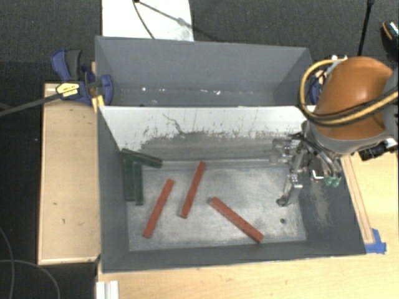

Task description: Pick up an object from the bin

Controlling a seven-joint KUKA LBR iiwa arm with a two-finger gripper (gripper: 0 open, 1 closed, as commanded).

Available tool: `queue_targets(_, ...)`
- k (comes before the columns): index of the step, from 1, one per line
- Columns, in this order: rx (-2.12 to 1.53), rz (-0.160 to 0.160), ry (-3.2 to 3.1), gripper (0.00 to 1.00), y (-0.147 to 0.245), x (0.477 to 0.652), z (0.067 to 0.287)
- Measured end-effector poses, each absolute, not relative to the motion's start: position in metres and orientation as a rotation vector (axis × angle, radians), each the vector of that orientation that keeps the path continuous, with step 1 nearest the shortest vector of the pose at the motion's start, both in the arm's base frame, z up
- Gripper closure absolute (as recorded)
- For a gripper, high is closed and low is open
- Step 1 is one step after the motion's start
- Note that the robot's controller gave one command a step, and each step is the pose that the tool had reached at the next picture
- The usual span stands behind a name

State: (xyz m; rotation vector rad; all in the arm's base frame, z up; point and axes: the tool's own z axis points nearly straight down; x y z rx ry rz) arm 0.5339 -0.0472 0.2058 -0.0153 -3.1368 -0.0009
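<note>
— Sticks in the grey bin (199, 67), what colour are they?
— Some dark green sticks (133, 180) lie on the left side, close together. Red ones lie in the middle.
— Where is the gripper (285, 198)?
— On the right side, low over the bare floor. It touches no stick.
— Is it open or closed?
— I cannot tell. I see nothing held in it.
— Which stick is nearest?
— The red stick at the front (235, 219). It lies slanted, near the gripper but apart from it. The other two red sticks (192, 189) lie farther left.
</note>
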Motion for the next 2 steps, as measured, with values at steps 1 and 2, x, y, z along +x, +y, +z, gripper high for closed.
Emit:
queue_targets(1,-0.282,-0.001,-3.122,0.0,-0.023,0.507,0.067)
queue_targets(2,-0.444,-0.004,-3.111,0.0,0.027,0.509,0.07)
